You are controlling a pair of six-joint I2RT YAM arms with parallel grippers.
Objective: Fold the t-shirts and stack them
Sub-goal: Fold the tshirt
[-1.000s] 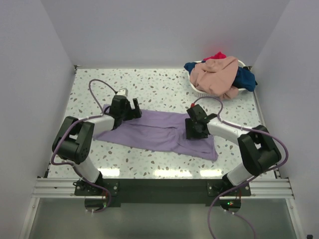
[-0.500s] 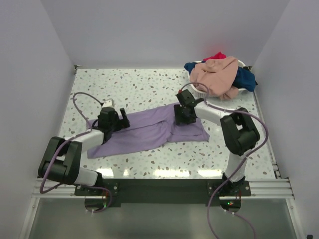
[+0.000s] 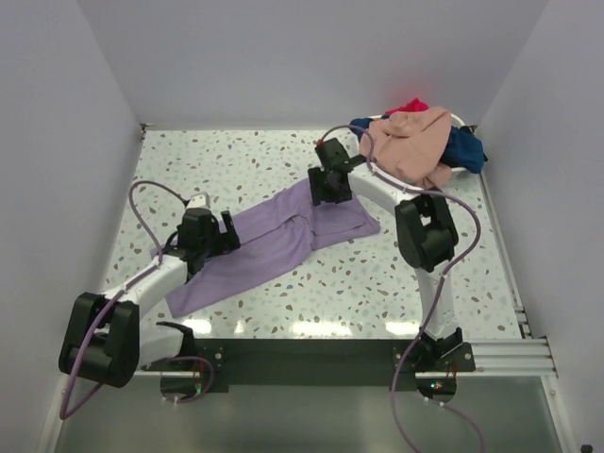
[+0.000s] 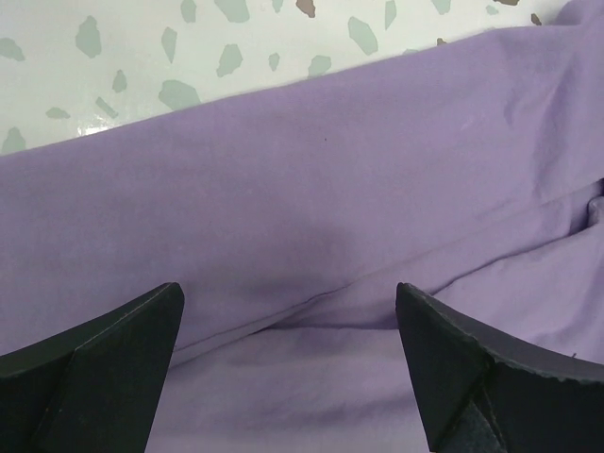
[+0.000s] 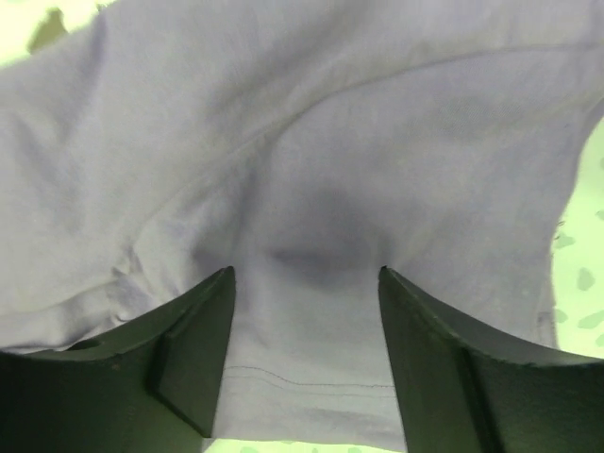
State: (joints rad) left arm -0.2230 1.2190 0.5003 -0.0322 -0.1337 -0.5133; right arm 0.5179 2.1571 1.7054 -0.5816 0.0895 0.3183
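**Item:** lavender t-shirt [image 3: 283,236].

**Location:** lay on the speckled desk [image 3: 236,160], running diagonally from near-left to far-right between the two arms.

**Condition:** soft plain fabric, gathered into a long narrow band rather than spread flat. Creases and an overlapping ridge ran along its length. A stitched hem showed in the right wrist view.

**Left arm** [image 3: 156,274]: jaws released and spread wide, low over the shirt's near-left part, nothing between them.

**Right arm** [image 3: 377,195]: jaws parted over the shirt's far-right end, cloth beneath them, no fold seen pinched.

**Step in hand, as judged:** laying out the first shirt ahead of folding; no fold made yet.

**Next move:** would call for each arm to take an edge and draw the cloth out square, since a bunched shirt gives no clean fold line.

**Remaining stock:** peach-pink t-shirt [image 3: 411,142], navy blue t-shirt [image 3: 467,151] and red t-shirt [image 3: 412,106], heaped unfolded in the white basket [image 3: 376,173] at the far-right corner.
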